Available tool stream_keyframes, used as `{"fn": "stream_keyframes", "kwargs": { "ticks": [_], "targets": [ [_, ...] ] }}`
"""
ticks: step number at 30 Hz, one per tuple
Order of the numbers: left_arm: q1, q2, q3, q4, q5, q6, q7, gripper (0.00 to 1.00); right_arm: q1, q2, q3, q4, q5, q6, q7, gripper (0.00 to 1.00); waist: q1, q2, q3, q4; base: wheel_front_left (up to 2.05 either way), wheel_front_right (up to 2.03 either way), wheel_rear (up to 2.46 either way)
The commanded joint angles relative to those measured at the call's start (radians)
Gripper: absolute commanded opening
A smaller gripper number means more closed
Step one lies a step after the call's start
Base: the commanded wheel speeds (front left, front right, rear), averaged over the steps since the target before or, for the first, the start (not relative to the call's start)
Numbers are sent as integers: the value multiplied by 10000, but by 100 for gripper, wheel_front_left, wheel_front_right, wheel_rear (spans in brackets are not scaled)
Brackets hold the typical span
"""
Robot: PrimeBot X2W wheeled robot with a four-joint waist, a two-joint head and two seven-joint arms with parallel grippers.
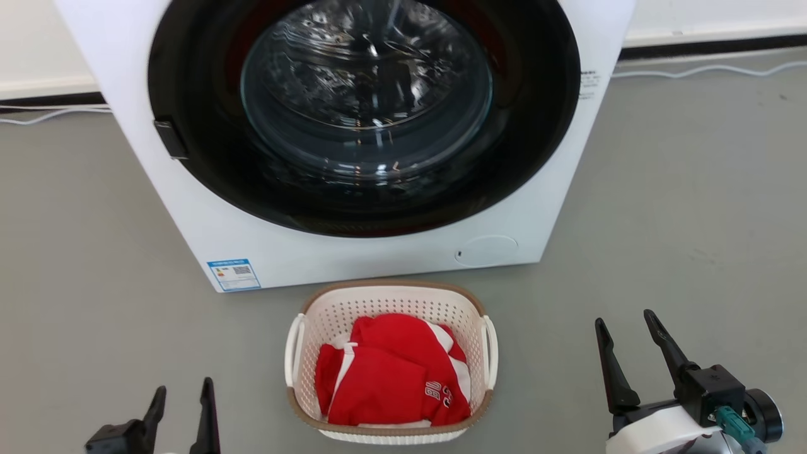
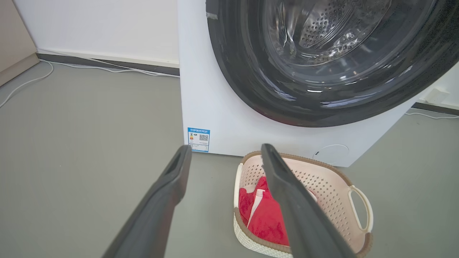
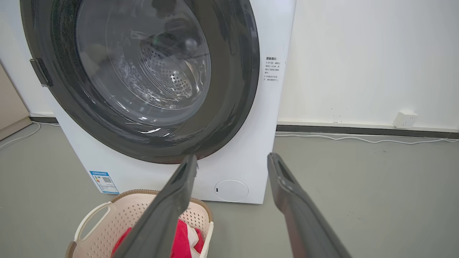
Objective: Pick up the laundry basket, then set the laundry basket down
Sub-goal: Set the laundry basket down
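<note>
The laundry basket [image 1: 391, 301], cream-white and perforated with a brown rim and white loop handles, rests on the grey floor just in front of the washing machine. It holds red and white clothing [image 1: 391, 372]. My left gripper [image 1: 183, 394] stands open at the lower left, well apart from the basket's left handle [image 1: 292, 350]. My right gripper [image 1: 624, 325] stands open at the lower right, apart from the right handle [image 1: 490, 350]. The basket [image 2: 322, 186] lies right of my left fingers, and the basket [image 3: 114, 218] lies below and left of my right fingers.
A white washing machine [image 1: 189, 214] with a dark round glass door [image 1: 365, 107] stands right behind the basket. White cables [image 1: 706, 69] run along the wall base. A wall socket [image 3: 404, 119] sits low on the wall. Open grey floor [image 1: 681, 208] lies on both sides.
</note>
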Motion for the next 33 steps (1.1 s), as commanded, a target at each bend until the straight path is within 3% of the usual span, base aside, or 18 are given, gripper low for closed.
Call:
{"fn": "stream_keyframes", "kwargs": {
  "ticks": [1, 7, 13, 22, 33],
  "targets": [
    [-596, 113, 180, 28, 139, -70, -61, 100, -209, -26, 303, -335, 103, 46, -109, 100, 0, -1, 221, -195, 0, 0, 0],
    [-1578, 454, -166, 1239, 327, -131, -61, 100, -376, -26, 476, -598, 196, 46, -109, 100, 0, -1, 804, -593, 0, 0, 0],
    [-3374, 1011, -616, 3288, 453, -177, 194, 100, -609, -26, 856, -1129, 409, 46, -109, 100, 0, -1, 1836, -1145, 0, 0, 0],
    [-5952, 2078, -990, 6202, 418, -215, 1285, 100, -1186, -26, 1546, -1775, 941, 46, -109, 100, 0, -1, 3572, -2059, 0, 0, 0],
    [-7534, 2916, -1539, 7762, 117, -231, 1787, 100, -1559, -26, 2197, -2516, 1247, 46, -109, 100, 0, -1, 4930, -2748, 0, 0, 0]
  ]
}}
